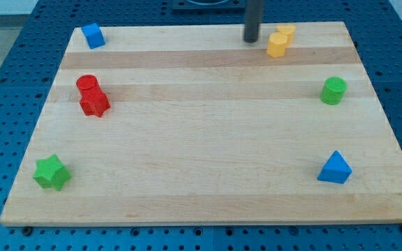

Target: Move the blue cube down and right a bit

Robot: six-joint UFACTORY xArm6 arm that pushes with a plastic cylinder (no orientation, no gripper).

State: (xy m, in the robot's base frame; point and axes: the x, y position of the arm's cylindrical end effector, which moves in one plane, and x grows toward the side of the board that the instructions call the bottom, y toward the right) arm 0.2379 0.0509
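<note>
Blue cube (93, 35) top left, well apart from my tip (250, 39).

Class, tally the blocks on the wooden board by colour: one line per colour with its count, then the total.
Blue: 2, the blue cube and the blue triangular block
Red: 2, the red cylinder and the red block
Yellow: 2, one yellow block and another yellow block
Green: 2, the green cylinder and the green star-shaped block
Total: 8
</note>
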